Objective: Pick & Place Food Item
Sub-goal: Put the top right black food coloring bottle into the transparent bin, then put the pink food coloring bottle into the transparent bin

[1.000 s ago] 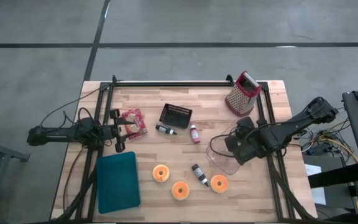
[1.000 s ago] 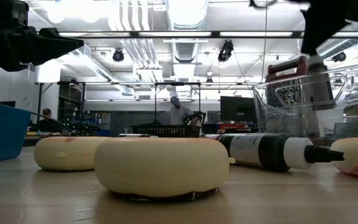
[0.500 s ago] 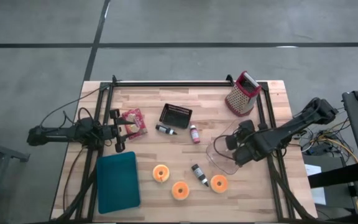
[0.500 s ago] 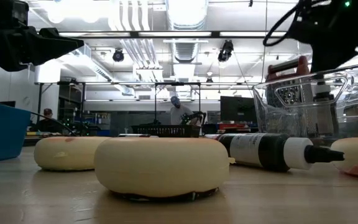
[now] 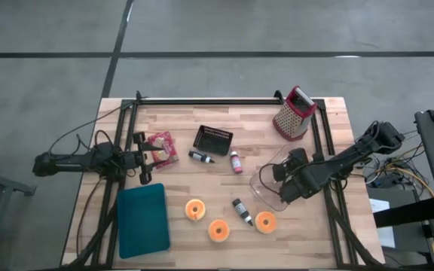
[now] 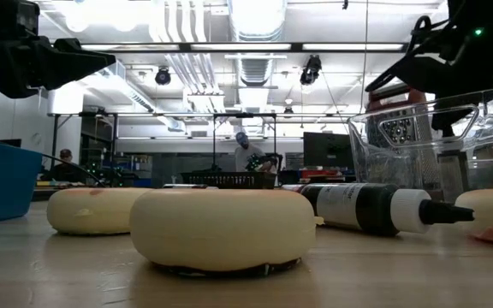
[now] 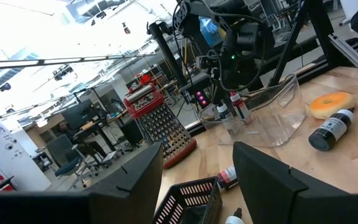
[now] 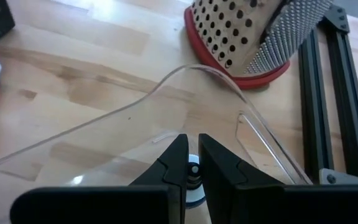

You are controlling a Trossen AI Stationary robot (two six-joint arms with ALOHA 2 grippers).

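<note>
High view: the clear plastic jug (image 5: 268, 188) holds the right pincer (image 5: 286, 183), nearly closed on perhaps a small bottle (image 8: 193, 169); its arm sits lower than before.

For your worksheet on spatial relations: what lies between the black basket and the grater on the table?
Nothing: in the high view, only bare wood separates the black basket from the grater.

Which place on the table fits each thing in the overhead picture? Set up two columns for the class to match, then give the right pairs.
Things:
1. box grater
2. teal tray
3. black basket
4. clear container

Places:
A. under the right gripper
B. near-left part of the table
C. far-right corner
D. middle of the far half

Pairs: 1-C, 2-B, 3-D, 4-A
</note>
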